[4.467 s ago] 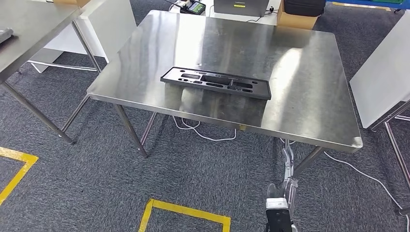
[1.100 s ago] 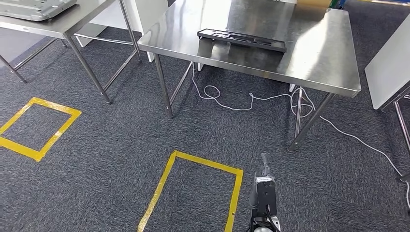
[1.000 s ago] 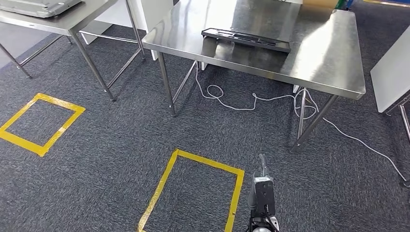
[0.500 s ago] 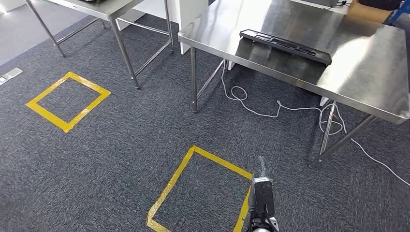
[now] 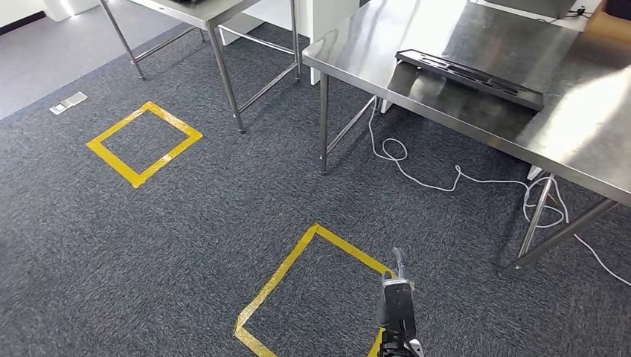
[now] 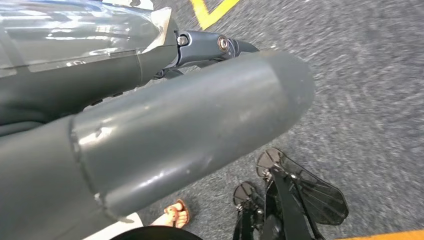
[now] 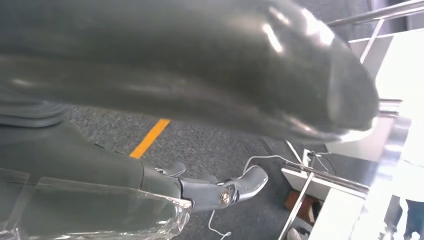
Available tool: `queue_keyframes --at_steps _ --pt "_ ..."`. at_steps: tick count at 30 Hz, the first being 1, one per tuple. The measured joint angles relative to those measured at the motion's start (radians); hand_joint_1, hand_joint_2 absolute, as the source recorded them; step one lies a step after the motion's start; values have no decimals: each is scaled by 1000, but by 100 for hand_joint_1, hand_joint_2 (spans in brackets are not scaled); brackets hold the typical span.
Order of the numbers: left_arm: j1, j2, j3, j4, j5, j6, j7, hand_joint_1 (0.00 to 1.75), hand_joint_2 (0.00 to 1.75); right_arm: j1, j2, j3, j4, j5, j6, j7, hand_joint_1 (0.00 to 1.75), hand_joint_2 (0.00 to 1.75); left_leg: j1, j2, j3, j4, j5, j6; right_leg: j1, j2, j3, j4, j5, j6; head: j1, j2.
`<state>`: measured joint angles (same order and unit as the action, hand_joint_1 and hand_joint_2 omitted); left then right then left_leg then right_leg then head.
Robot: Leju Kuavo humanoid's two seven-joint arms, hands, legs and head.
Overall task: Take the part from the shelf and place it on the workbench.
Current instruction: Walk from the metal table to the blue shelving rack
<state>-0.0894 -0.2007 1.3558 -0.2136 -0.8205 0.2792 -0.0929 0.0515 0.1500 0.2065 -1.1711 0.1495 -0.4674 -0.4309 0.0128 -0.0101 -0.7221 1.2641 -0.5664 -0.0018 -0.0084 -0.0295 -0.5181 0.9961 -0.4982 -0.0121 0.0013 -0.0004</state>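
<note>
The black part (image 5: 469, 78), long and flat with cut-outs along it, lies flat on the steel surface (image 5: 588, 141) at the upper right of the head view, set a little in from the near edge, with no hand on it. Under that surface a white cable (image 5: 446, 178) loops across the grey carpet (image 5: 149, 238) between the metal legs. A second steel table (image 5: 201, 11) stands further left, well apart from the first. Two yellow tape squares mark the floor: one (image 5: 143, 143) out to the left, another (image 5: 298, 297) near the bottom of the view.

The right hand (image 5: 396, 297) hangs low beside that nearer square, pointing roughly level over the carpet, holding nothing; in its wrist view the thumb (image 7: 200, 75) and the fingers (image 7: 220, 192) lie apart, nothing between them. The left hand (image 6: 165, 130) hangs over the carpet too, thumb and fingers (image 6: 210, 45) spread with nothing in them. A person's sandalled foot (image 6: 175, 216) shows just beyond it.
</note>
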Motion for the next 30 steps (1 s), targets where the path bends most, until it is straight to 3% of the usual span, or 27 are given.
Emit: queue_keyframes --at_steps 1,2,3,5,7,9,10,12,14,16,17,18,20,21,23,25,27,29,30 --pt "0 -1 0 0 -1 1 3 0 0 1 0 -1 4 1 -3 0 0 0 1 4 -10 26 -5 -2 2 -12 -1 0 0 0 0 0" --pt "1 -1 0 0 -3 1 6 0 0 3 1 -1 8 2 -5 0 0 0 1 8 -2 15 9 -2 3 -23 -2 0 -1 0 0 0" --pt "1 -1 0 0 -5 1 8 0 0 3 2 -1 10 2 -7 0 0 0 2 15 27 -34 35 -1 3 -32 -2 0 -1 0 0 0" --pt "0 -1 0 0 -8 2 10 0 0 3 6 -2 13 5 -11 0 0 0 -2 54 105 -168 85 6 8 -49 0 2 -3 2 -1 0" --pt "-4 -1 0 0 -8 5 7 0 0 3 8 -4 14 12 -12 3 0 0 -11 78 141 -240 100 16 16 -65 0 3 -6 8 2 0" --pt "-5 -1 0 0 -13 6 0 0 0 1 12 -6 14 23 -14 9 0 0 -16 60 139 -249 103 28 17 -81 2 2 -8 15 6 0" --pt "-5 -1 -1 0 -20 6 -2 0 0 0 14 -7 14 27 -16 12 0 0 -14 50 140 -253 107 34 16 -73 0 7 -13 20 6 0" --pt "-6 -1 -4 0 -43 2 -3 0 0 -1 13 -16 14 29 -21 16 0 0 -9 31 143 -262 116 47 12 -27 -23 63 -46 23 8 0" --pt "-9 0 -13 0 -64 -6 -5 0 0 9 6 -36 13 24 -28 17 0 0 -8 6 139 -263 122 55 7 15 -81 189 -103 19 10 0" --pt "-9 1 -23 0 -80 -16 -11 0 0 26 -5 -59 13 13 -35 15 0 0 -8 -23 135 -263 125 56 3 23 -130 289 -133 22 13 0" --pt "-8 2 -29 0 -89 -22 -15 0 0 34 -10 -70 12 6 -39 11 0 0 -8 -36 135 -262 126 55 1 24 -130 288 -125 28 14 0" --pt "-8 2 -35 0 -100 -29 -20 0 0 41 -14 -81 11 -2 -44 5 0 0 -8 -48 135 -262 127 54 -2 28 -111 247 -103 36 14 0" --pt "-7 5 -49 0 -118 -41 -29 0 0 55 -18 -101 4 -19 -51 -13 0 0 -9 -70 134 -259 129 48 -10 59 -47 108 -49 51 15 0" --pt "-7 7 -56 0 -123 -45 -31 0 0 65 -18 -111 0 -26 -53 -22 0 0 -10 -81 133 -258 129 43 -13 76 -23 53 -29 52 15 0" --pt "-7 10 -67 -1 -126 -49 -33 0 0 85 -20 -126 -5 -34 -54 -33 0 0 -12 -97 128 -256 129 31 -12 92 -5 10 -14 43 14 0" --pt "-4 15 -75 -1 -127 -50 -34 0 0 95 -20 -135 -10 -36 -54 -35 0 0 -7 -105 121 -253 130 19 -12 74 -1 7 -7 27 13 0" --pt "-3 18 -79 -1 -128 -50 -34 0 0 98 -19 -140 -17 -36 -55 -35 0 0 -4 -67 98 -207 98 10 -14 54 0 3 -1 13 8 0" --pt "-4 18 -83 -1 -134 -52 -35 0 0 105 -18 -143 -21 -36 -59 -36 0 0 -2 -15 44 -90 30 2 -10 31 -1 3 0 3 2 0" --pt "-4 18 -86 -1 -139 -54 -36 0 0 110 -18 -146 -22 -38 -64 -38 0 0 -1 -3 14 -26 1 -1 -7 18 -1 3 0 0 0 0"
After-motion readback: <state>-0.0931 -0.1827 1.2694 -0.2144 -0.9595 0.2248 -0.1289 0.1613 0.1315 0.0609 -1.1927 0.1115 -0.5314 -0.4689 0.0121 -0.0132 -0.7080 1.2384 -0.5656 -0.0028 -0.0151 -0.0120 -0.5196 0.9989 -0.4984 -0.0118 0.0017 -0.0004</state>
